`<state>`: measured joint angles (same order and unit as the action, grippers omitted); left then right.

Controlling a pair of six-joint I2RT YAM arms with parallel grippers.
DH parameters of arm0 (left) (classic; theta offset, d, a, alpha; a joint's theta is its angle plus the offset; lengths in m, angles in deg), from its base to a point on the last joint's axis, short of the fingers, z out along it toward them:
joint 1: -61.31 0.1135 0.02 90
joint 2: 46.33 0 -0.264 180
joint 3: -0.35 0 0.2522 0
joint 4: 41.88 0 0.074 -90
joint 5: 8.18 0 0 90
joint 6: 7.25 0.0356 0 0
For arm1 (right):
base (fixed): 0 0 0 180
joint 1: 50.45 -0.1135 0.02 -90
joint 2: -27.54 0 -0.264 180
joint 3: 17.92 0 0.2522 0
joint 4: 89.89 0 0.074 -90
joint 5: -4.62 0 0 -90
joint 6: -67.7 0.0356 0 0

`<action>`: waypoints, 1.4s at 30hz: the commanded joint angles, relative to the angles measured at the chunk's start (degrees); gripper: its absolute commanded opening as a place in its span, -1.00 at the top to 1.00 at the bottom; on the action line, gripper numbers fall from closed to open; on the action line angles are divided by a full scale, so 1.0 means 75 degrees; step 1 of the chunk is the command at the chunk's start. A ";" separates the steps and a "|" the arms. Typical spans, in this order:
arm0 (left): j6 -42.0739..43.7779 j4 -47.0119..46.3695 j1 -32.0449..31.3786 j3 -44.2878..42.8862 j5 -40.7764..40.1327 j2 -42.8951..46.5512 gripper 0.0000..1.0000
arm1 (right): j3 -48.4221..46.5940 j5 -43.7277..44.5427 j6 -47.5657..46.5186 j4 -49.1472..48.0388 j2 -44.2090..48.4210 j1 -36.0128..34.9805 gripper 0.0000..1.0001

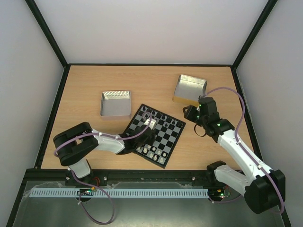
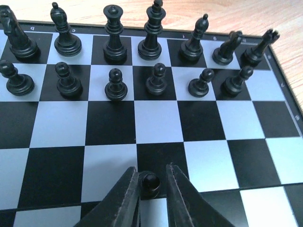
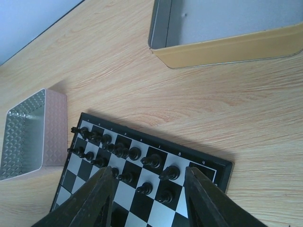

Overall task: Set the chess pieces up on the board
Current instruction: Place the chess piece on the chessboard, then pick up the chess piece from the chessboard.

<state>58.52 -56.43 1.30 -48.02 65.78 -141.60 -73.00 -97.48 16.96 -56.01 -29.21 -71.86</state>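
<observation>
The board [image 1: 166, 140] lies tilted at the table's middle. Black chess pieces [image 1: 166, 118] stand in two rows along its far right side. They also show in the left wrist view [image 2: 113, 40] and the right wrist view [image 3: 152, 161]. My left gripper [image 1: 147, 126] is over the board, shut on a black pawn [image 2: 150, 183] held just above the squares, a few ranks short of the black rows. My right gripper [image 1: 192, 114] hangs open and empty above the board's far right corner [image 3: 222, 166], with its fingers [image 3: 99, 201] wide apart.
Several pale pieces [image 1: 152, 152] stand along the board's near edge. A patterned metal tray [image 1: 116, 104] sits left of the board, also in the right wrist view [image 3: 28, 137]. A gold-sided metal tray [image 1: 191, 87] sits at the far right, also in the right wrist view [image 3: 227, 49].
</observation>
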 commanded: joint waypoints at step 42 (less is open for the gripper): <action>-0.1627 0.3672 0.3510 0.0537 0.0401 0.5677 -0.10 | -0.2542 0.1567 -0.0654 0.0878 -0.5219 -0.4215 0.31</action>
<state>47.05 -29.31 27.03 -44.37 68.12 -99.76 -90.62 -88.21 12.40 -51.35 -66.95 -102.94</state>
